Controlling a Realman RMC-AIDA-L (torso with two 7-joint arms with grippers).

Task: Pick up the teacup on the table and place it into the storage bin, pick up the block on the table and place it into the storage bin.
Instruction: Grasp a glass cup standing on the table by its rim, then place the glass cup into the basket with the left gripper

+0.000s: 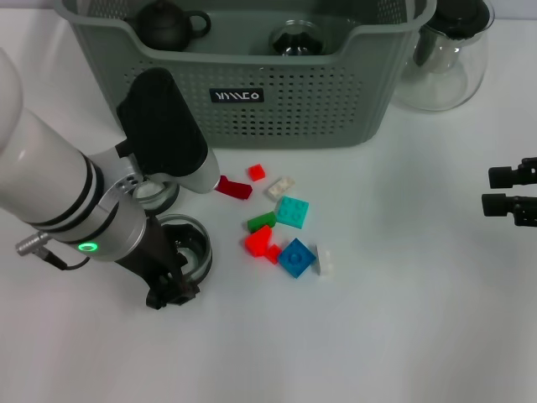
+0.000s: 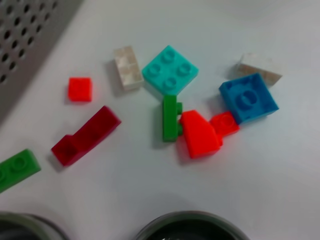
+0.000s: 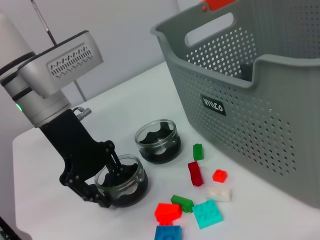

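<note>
The storage bin (image 1: 277,101) is a big grey-green plastic basket full of little round holes, with cut-out handles. On its front is a small black label (image 1: 237,96) with white letters, but the letters are too odd to read. Everything else is told from this bin.

Inside the bin sit a dark round teapot (image 1: 168,23) and a glass thing with a dark middle (image 1: 295,39). Just beside the bin, at its right corner, stands a clear glass pitcher (image 1: 443,59) with a black top.

In front of the bin, on the white table (image 1: 403,294), lie small plastic blocks with round bumps on top. There is a little red square block (image 1: 256,172), a long dark red block (image 1: 233,189), a cream block (image 1: 280,186), a teal square block (image 1: 292,211), a green block (image 1: 261,222), an orange-red wedge block (image 1: 258,242), a blue square block (image 1: 296,257) and a white block (image 1: 325,260) (the blue one touches the white one).

Two teacups stand in front of the bin's left end. They are short, round, clear glass with dark insides. One teacup (image 3: 158,141) is nearer the bin. The other teacup (image 1: 186,245) is farther out.

The left gripper (image 3: 112,182) is down at the farther teacup. One black finger is inside the cup and one is outside, so its rim sits between them. I cannot tell if they squeeze it.

The right gripper (image 1: 513,191) hangs far to the right of the bin, with its two black fingers apart and nothing in them.
</note>
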